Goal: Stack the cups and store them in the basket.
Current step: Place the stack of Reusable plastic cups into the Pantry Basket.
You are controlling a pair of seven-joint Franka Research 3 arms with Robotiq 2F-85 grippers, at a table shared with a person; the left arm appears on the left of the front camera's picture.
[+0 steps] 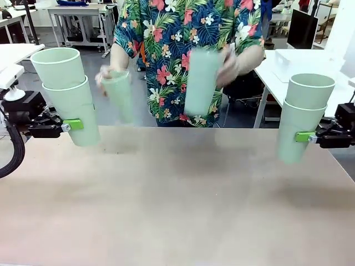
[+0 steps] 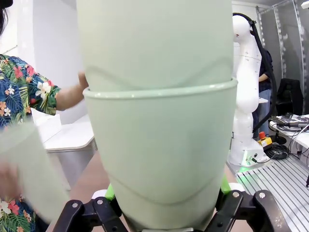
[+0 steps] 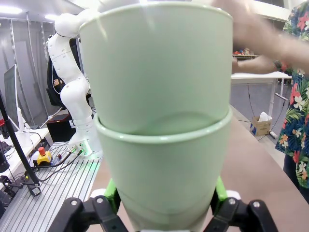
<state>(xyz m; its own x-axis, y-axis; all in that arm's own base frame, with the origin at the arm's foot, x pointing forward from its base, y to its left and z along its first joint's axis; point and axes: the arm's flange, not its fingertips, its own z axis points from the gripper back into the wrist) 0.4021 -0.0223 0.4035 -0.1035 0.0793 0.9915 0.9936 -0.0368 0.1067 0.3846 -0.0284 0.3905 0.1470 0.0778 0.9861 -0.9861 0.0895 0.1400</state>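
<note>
My left gripper [image 1: 72, 125] is shut on a stack of two mint-green cups [image 1: 69, 94], held above the table's left side; the same stack [image 2: 159, 145] rises between its green pads. My right gripper [image 1: 305, 136] is shut on another two-cup stack [image 1: 302, 116] above the right side, seen close up as the nested cups [image 3: 161, 145]. At the far edge a person holds one blurred cup [image 1: 118, 94] in one hand and another cup [image 1: 202, 80] in the other. The basket is out of view.
The brown table [image 1: 177, 199] spreads bare between my two arms. White tables [image 1: 310, 61] stand behind the person at right and left. The person's arm [image 3: 270, 48] reaches across the right wrist view.
</note>
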